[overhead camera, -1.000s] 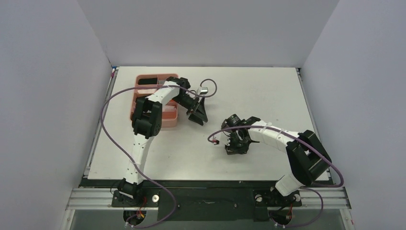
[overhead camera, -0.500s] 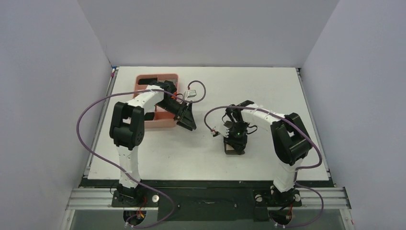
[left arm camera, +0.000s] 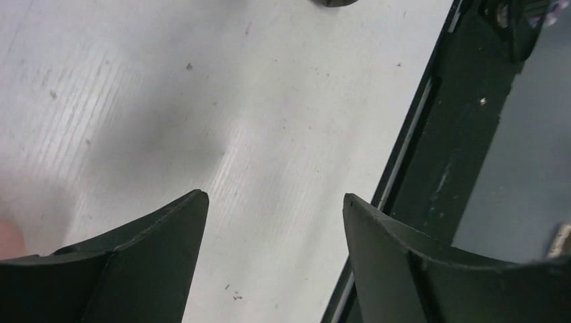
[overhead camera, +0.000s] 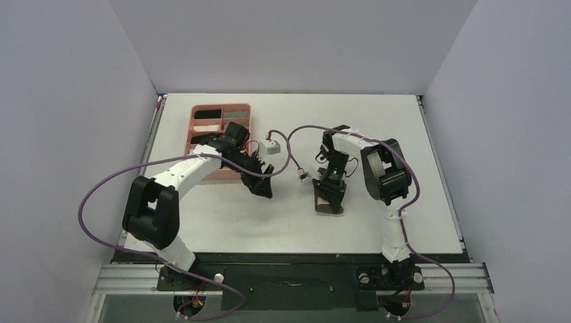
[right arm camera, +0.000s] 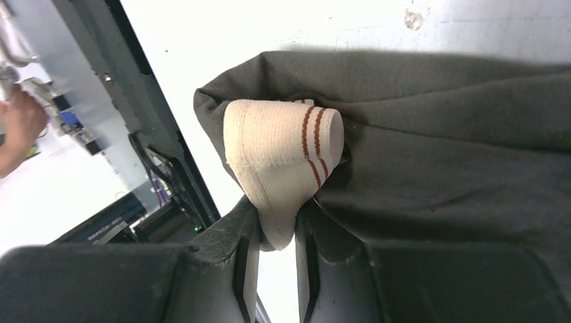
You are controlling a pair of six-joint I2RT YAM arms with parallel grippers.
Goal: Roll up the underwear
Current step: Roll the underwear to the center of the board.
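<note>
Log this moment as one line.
left gripper: open, empty | right gripper: shut on underwear at waistband | underwear: loose, not rolled

White table, pale grey walls, black base plate

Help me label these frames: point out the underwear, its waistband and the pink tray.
underwear (right arm camera: 471,148), right wrist view, on the grey-brown body cloth.
waistband (right arm camera: 276,151), right wrist view, on the beige folded band.
pink tray (overhead camera: 222,105), top external view, on the far rim.
</note>
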